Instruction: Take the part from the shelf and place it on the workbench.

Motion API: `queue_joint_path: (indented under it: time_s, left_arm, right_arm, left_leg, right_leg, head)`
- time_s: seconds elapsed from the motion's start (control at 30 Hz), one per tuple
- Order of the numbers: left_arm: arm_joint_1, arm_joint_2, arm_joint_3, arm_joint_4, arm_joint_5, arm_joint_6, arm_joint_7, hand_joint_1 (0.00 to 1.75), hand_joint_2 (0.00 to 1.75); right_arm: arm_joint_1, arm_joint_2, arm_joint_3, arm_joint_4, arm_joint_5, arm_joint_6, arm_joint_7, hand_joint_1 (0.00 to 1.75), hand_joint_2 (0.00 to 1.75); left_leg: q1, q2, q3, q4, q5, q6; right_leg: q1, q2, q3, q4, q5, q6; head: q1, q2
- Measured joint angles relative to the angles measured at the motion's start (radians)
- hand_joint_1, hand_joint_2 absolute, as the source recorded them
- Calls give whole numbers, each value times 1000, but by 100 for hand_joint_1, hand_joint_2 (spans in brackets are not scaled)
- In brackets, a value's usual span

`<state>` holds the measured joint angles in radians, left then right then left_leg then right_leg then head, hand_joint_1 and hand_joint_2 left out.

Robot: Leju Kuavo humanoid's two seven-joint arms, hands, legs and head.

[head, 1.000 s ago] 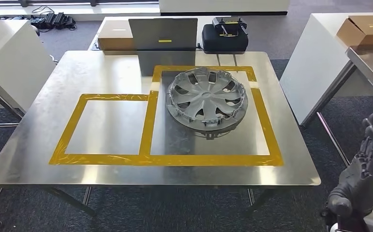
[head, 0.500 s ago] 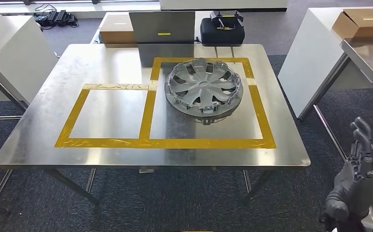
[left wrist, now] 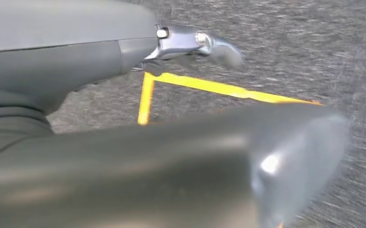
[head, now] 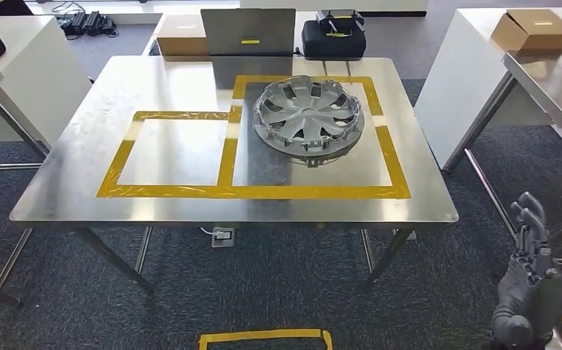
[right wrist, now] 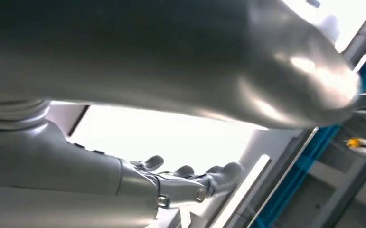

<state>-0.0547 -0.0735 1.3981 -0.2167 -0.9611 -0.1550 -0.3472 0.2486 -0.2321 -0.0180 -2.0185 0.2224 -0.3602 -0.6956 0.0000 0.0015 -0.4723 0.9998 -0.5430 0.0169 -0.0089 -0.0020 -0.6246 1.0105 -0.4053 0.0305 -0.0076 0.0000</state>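
Hubcap (head: pixel 308 116), round spoked grey plastic, lies on brushed-steel workbench (head: pixel 66 189) (yellow-taped); right hand (head: pixel 529 292) spread, empty

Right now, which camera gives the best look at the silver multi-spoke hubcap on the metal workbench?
The head view: it shows the whole silver multi-spoke hubcap lying flat inside the larger yellow-taped rectangle on the steel workbench. The left wrist view gives carpet and yellow floor tape behind the left hand; the right wrist view gives the right hand against bright background.
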Motion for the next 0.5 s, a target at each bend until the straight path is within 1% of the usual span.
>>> queue_joint_path:
  time_s: [0.03,0.07,0.1,0.13,0.17,0.2,0.23,0.27,0.3,0.33,0.37,0.4,0.43,0.47,0.5]
  left_arm:
    - [0,0,0,0,-1,-2,0,0,0]
    - [-1,1,0,0,-2,-3,0,0,0]
    - [-1,1,0,0,-2,-3,0,0,0]
    - [-1,1,0,0,-2,-3,0,0,0]
    - [1,1,0,0,-2,-3,0,0,0]
    - [1,1,0,0,-2,-3,0,0,0]
    - [2,2,0,0,-2,-3,0,0,0]
    - [3,2,0,0,-2,-3,0,0,0]
    - [3,2,0,0,-2,-3,0,0,0]
    - [2,2,0,0,-2,-3,0,0,0]
    - [2,1,0,0,-2,-3,0,0,0]
    - [2,1,0,1,-2,-3,0,0,0]
    - [2,1,0,1,-1,-2,2,0,0]
    - [2,1,0,1,-1,-1,3,0,0]
    - [2,3,0,1,0,0,4,0,0]
  right_arm:
    - [0,4,-5,2,-12,27,1,0,0]
    - [0,8,-10,5,-28,56,1,0,0]
    - [-1,14,-17,11,-50,91,1,0,0]
    - [-2,21,-25,19,-73,125,1,0,0]
    - [-3,29,-35,30,-97,161,1,0,0]
    - [-4,38,-45,44,-121,200,1,0,0]
    - [-6,47,-55,59,-139,237,1,0,0]
    - [-8,56,-65,75,-155,273,1,0,0]
    - [-10,66,-76,93,-168,308,1,0,0]
    - [-15,76,-87,111,-177,338,1,0,0]
    - [-21,87,-99,130,-185,366,1,0,0]
    - [-27,98,-112,150,-195,391,0,0,0]
    - [-35,110,-124,174,-205,414,1,0,0]
    - [-40,120,-135,201,-212,433,3,0,0]
    - [-44,131,-144,229,-216,448,5,0,0]
  left_leg:
    - [0,2,-10,-1,10,9]
    - [2,5,-21,-2,22,16]
    - [2,7,-35,-2,33,22]
    - [2,8,-50,-1,44,25]
    - [1,8,-65,0,56,27]
    - [0,8,-81,1,68,27]
    - [-2,9,-97,3,80,27]
    - [-3,9,-112,5,91,26]
    - [-5,8,-125,7,101,25]
    - [-6,8,-136,10,110,23]
    - [-8,8,-145,13,119,19]
    - [-8,8,-150,13,129,14]
    - [-7,9,-153,12,138,8]
    - [-5,9,-154,9,148,1]
    - [-3,8,-157,7,155,-5]
  right_leg:
    - [-2,0,-7,10,-15,6]
    - [-3,1,-19,36,-48,12]
    - [-4,1,-35,83,-97,16]
    - [-4,1,-53,144,-150,19]
    - [-5,1,-66,208,-191,22]
    - [-4,1,-70,257,-208,22]
    - [-4,1,-60,280,-203,21]
    - [-3,1,-32,268,-179,18]
    - [-1,1,13,221,-151,12]
    - [2,1,70,149,-137,3]
    - [5,0,123,72,-137,-4]
    - [10,0,160,14,-143,-11]
    - [15,-1,179,-23,-151,-17]
    - [18,-1,180,-34,-149,-22]
    - [17,-2,173,-37,-138,-28]
  head:
    - [1,0]
    - [3,0]
    - [5,0]
    - [8,0]
    - [9,0]
    - [10,0]
    - [11,0]
    - [12,0]
    - [13,0]
    - [14,0]
    - [15,0]
    - [15,0]
    - [16,0]
    - [17,0]
    - [18,0]
